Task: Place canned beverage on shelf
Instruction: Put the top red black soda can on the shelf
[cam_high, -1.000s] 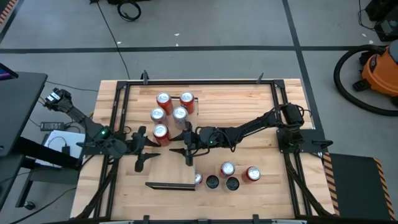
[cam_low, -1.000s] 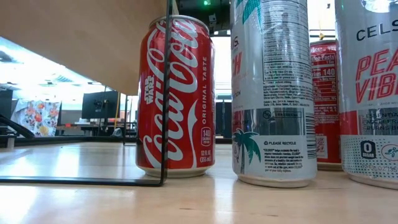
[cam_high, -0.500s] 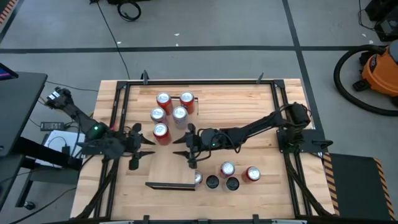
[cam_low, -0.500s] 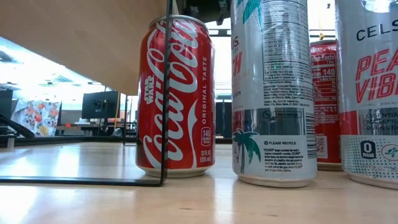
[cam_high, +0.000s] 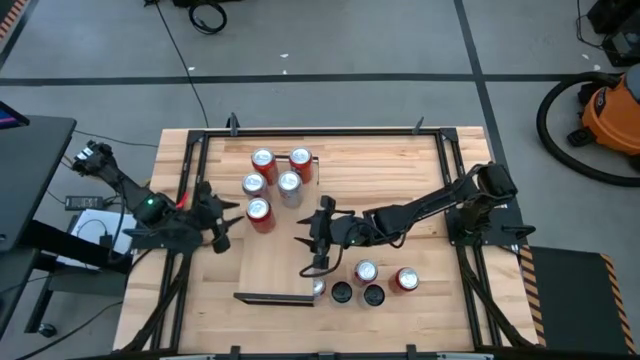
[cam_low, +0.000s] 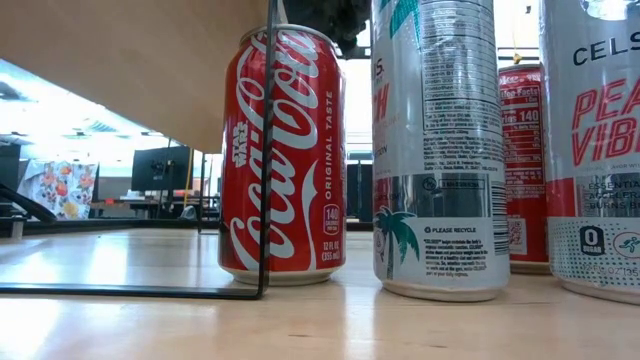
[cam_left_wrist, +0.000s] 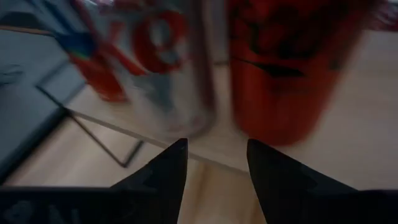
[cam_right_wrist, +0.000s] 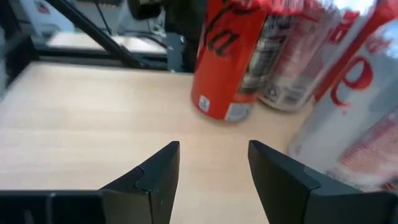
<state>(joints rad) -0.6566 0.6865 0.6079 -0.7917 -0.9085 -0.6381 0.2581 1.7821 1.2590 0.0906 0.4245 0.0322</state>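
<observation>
The shelf (cam_high: 275, 268), a pale board with a dark front edge, stands near the table's middle front; its underside and wire leg show in the low view (cam_low: 120, 60). Five cans stand upright in a cluster at the far middle; the nearest is red (cam_high: 258, 212). My left gripper (cam_high: 220, 215) is open and empty just left of that red can, which shows ahead of its fingers (cam_left_wrist: 280, 68) beside a silver can (cam_left_wrist: 155, 68). My right gripper (cam_high: 308, 238) is open and empty to the right of the red can (cam_right_wrist: 227, 62), above the middle of the shelf's right edge.
More cans stand right of the shelf near the front edge: a red cola can (cam_low: 285, 160), a silver can (cam_low: 440, 150), and others (cam_high: 366, 271) (cam_high: 405, 279), plus two dark-topped ones (cam_high: 341, 293). A black frame (cam_high: 320, 130) borders the table.
My left gripper has gone toward the table's far edge and a little left, from beside the shelf to beside the nearest red can. My right gripper has drawn back a little toward the table's right edge. No can has moved.
</observation>
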